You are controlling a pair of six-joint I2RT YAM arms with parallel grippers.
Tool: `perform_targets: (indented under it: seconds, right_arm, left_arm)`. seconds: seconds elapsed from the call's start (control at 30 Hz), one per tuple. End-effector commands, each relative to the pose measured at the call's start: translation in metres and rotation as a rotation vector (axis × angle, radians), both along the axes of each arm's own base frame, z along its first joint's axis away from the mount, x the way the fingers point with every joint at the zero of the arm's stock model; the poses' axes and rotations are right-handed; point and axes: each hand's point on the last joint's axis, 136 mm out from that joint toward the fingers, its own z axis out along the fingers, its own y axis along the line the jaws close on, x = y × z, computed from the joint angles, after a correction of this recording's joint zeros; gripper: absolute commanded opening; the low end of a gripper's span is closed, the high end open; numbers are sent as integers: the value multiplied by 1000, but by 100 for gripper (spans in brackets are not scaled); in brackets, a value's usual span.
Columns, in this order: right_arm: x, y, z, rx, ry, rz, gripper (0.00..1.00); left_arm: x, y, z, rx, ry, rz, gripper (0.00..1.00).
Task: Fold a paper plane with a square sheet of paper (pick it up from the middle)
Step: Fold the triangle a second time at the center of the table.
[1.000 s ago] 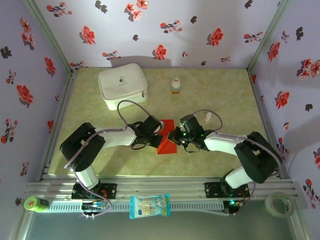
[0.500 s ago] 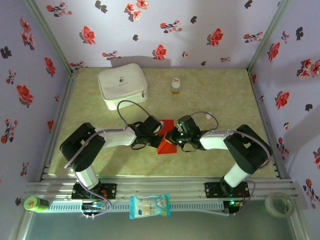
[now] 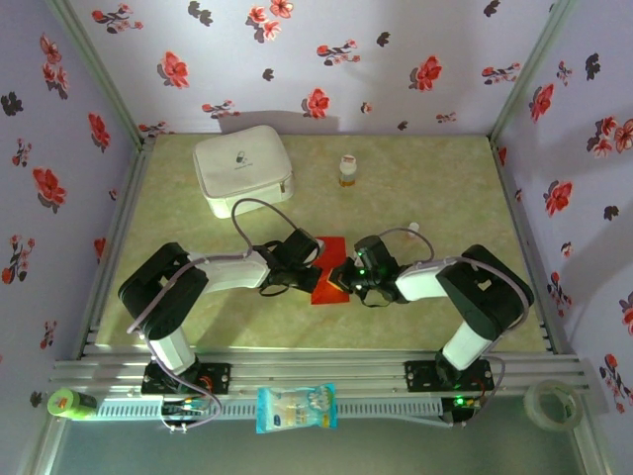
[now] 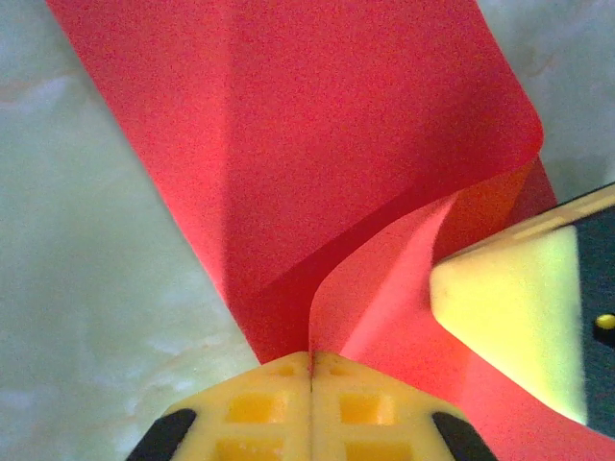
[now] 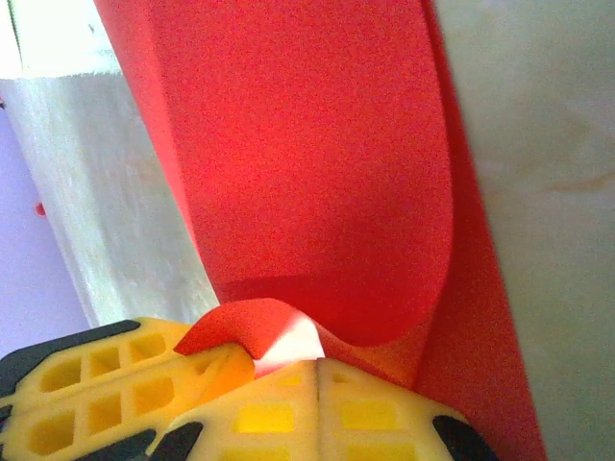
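Near the middle of the table [image 3: 445, 188], the left gripper [image 4: 310, 363] and right gripper [image 5: 317, 367] each pinch the square sheet of paper [image 3: 328, 284] from opposite sides, apparently curling it toward a fold.

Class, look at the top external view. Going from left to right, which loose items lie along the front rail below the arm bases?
green container → snack packet → tape roll

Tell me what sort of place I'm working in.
Probably a staged tabletop robot cell: purple floral-print walls enclose a pale green marbled tabletop, with a silver aluminium rail along its near edge.
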Motion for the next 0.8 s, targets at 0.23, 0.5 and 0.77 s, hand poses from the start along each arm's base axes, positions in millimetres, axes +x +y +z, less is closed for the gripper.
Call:
perform_targets:
  seconds: [0.23, 0.5, 0.77]
  right_arm:
    - [21, -14, 22, -45, -33, -32, 0]
    - [14, -38, -27, -156, 69, -125, 0]
    - [25, -37, 10, -119, 17, -147, 1]
  left_arm:
    - [-9, 17, -18, 73, 42, 6, 0]
    - [-9, 19, -19, 78, 43, 3, 0]
    - [-11, 20, -19, 81, 45, 2, 0]
